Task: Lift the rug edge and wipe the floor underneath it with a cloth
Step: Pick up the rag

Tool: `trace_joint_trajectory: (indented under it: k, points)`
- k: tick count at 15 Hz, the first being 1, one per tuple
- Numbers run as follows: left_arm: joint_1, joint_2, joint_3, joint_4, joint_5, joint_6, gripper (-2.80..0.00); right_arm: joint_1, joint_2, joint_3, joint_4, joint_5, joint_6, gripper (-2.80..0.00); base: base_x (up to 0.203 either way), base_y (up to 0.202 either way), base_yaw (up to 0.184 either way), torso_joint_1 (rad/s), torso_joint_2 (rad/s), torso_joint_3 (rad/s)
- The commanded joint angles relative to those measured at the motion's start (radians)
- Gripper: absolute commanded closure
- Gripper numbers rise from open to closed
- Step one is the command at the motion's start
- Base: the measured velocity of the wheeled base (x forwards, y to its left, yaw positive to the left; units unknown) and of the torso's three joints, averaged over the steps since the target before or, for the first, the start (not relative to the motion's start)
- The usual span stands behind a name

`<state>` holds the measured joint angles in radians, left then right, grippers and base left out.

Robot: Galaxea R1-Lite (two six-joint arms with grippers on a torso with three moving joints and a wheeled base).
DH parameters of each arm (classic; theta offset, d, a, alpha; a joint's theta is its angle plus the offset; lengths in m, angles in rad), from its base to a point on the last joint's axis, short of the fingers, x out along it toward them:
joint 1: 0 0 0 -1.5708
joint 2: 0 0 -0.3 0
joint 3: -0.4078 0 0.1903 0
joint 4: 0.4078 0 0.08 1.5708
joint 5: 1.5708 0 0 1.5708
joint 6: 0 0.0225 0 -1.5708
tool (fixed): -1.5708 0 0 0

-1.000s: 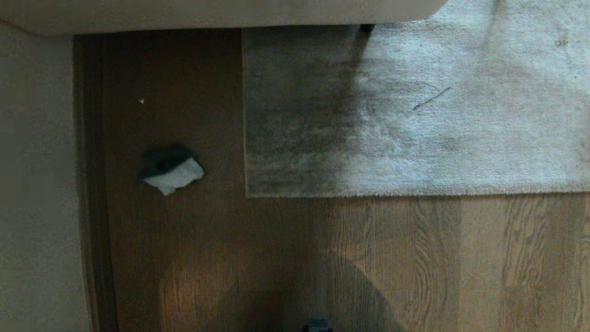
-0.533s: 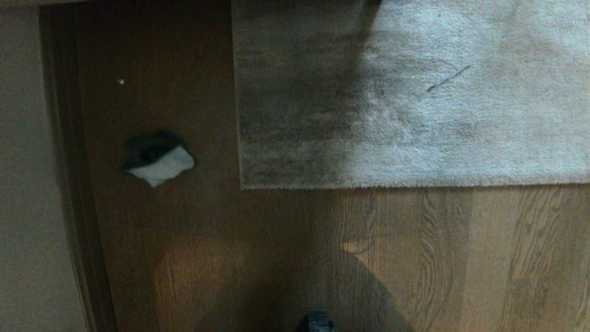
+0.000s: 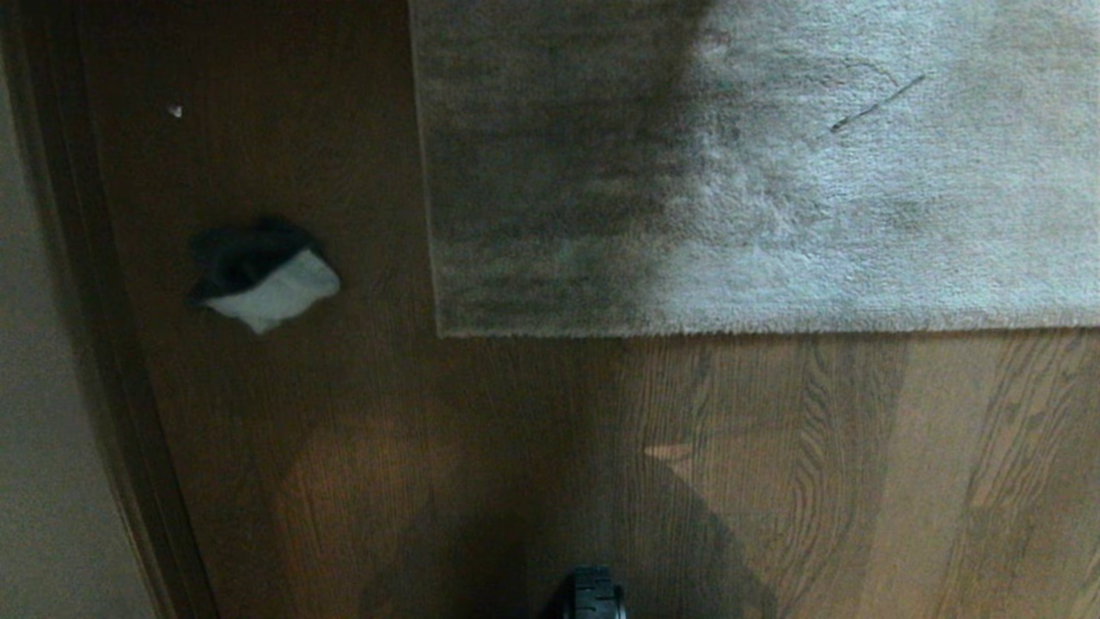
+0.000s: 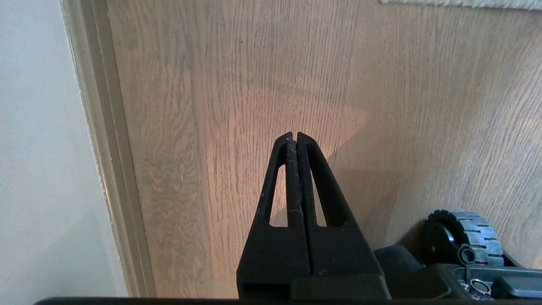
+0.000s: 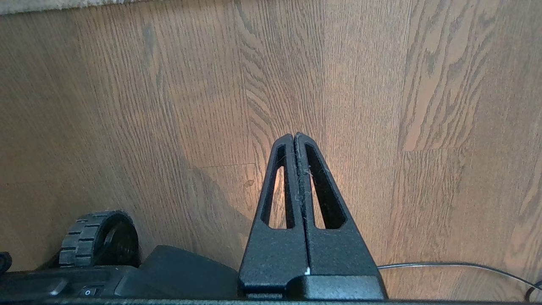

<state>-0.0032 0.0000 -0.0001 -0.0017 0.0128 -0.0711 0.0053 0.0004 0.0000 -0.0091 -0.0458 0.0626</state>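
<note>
- We look down on the floor [image 3: 481, 447], brown wood-grain planks, with a dark baseboard strip [image 3: 94, 344] and a pale wall [image 3: 43, 481] along its left side.
- The rug [image 3: 773, 172] lies flat across the upper right, its straight near edge and square corner resting on the planks.
- The cloth [image 3: 262, 275], dark and pale, sits crumpled on bare floor between baseboard and rug corner, touching neither.
- Our left gripper [image 4: 293, 136] hangs above empty planks near the baseboard, fingers pressed together, grasping nothing.
- Our right gripper [image 5: 294, 137] hangs likewise clenched and empty over bare floor, the rug edge well beyond it; a base wheel [image 5: 99, 237] and a thin cable [image 5: 444, 266] lie near it.
- The cloth appears in neither wrist view.
</note>
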Motion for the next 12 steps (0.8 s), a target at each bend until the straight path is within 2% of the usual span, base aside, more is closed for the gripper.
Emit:
trace_joint_trajectory:
  k: [1, 12]
  points:
    - [0.000, 0.000, 0.000, 0.000, 0.001, -0.001, 0.00, 0.001, 0.001, 0.000, 0.000, 0.000, 0.000, 0.00, 0.000, 0.000, 0.000, 0.007, 0.00, -0.047]
    - [0.000, 0.000, 0.000, -0.001, -0.001, 0.001, 0.00, 0.001, 0.001, 0.000, 0.000, 0.000, 0.000, 0.00, 0.000, 0.000, 0.000, 0.000, 0.00, -0.003]
